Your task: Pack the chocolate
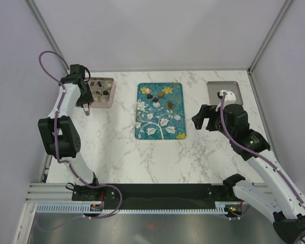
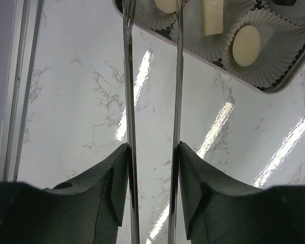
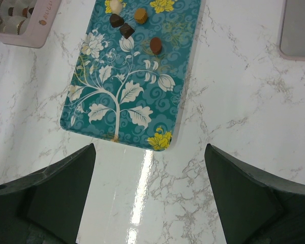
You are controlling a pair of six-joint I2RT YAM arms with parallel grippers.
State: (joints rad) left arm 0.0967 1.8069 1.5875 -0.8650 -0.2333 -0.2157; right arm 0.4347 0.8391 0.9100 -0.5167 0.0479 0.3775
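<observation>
Left of the teal tray (image 1: 160, 127), the left gripper (image 2: 153, 147) clamps its fingers on metal tongs (image 2: 179, 76) reaching over the pink box (image 3: 38, 23), apparently to fill its cups (image 2: 277, 38), while five chocolates (image 3: 126, 29) lie at the tray's far end and the right gripper (image 3: 150, 150) hovers to its right, fingers wide apart.

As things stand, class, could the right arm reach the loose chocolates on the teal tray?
Probably yes: the right gripper stands open just beside the tray, with only bare marble between it and the chocolates.
</observation>
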